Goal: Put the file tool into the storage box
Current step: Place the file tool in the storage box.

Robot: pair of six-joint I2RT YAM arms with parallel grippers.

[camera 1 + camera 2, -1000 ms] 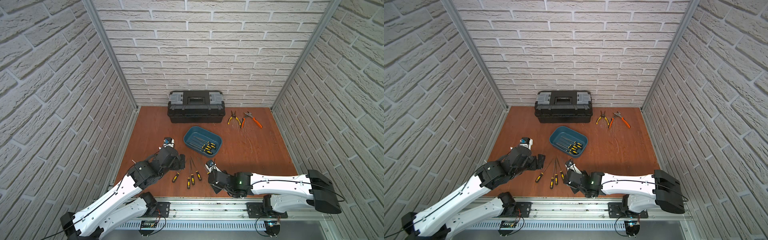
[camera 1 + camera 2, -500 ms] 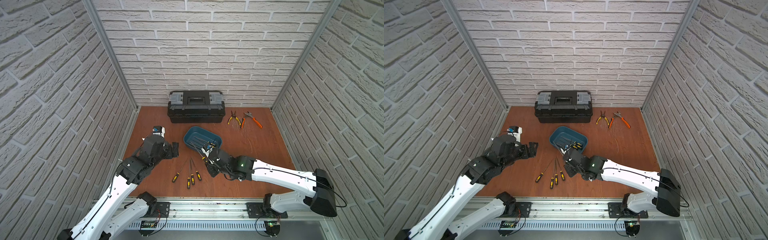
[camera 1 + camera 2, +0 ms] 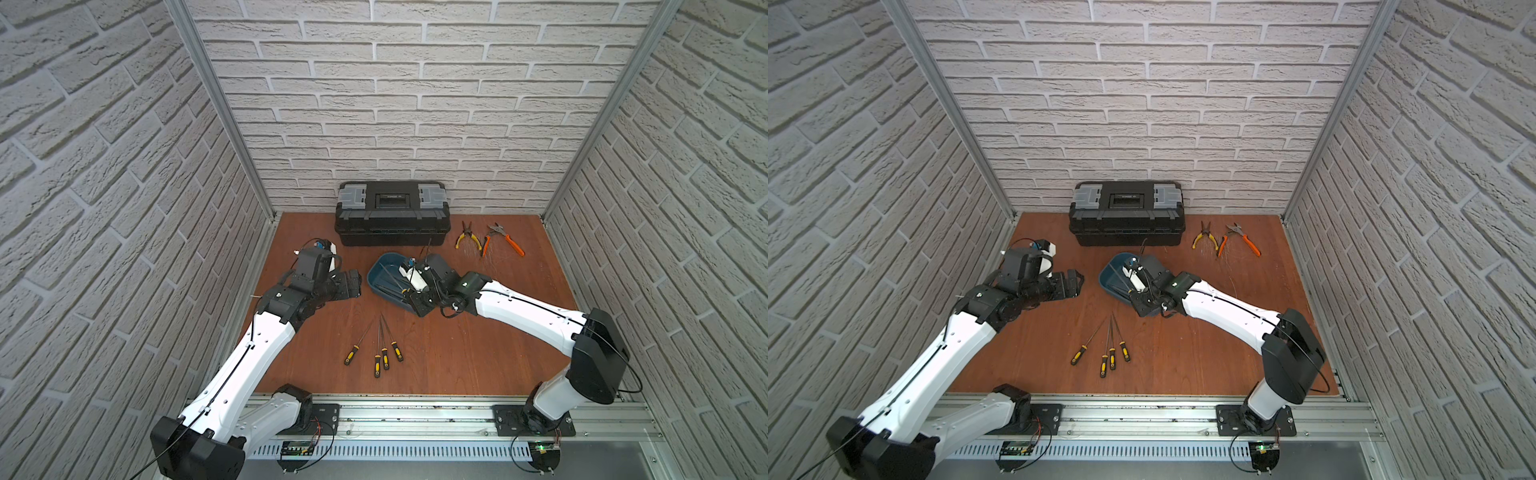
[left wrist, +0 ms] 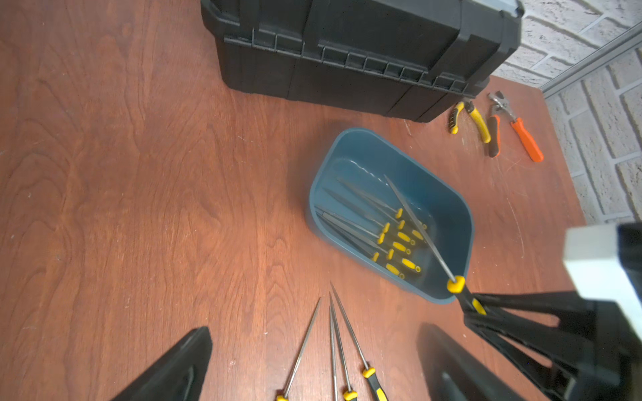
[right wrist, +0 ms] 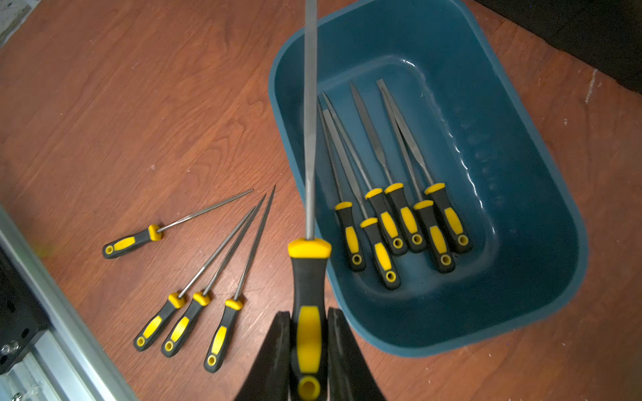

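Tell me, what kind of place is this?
Probably a robot practice booth dressed as a workshop: white robot arms on a metal rail, brick-patterned wall panels, and a black toolbox, pliers and needle files on a wooden tabletop.

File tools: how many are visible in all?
11. Six file tools lie in the storage box, four lie on the table beside it, and one file tool is clamped in the right gripper's jaws, blade over the box. None seems hidden.
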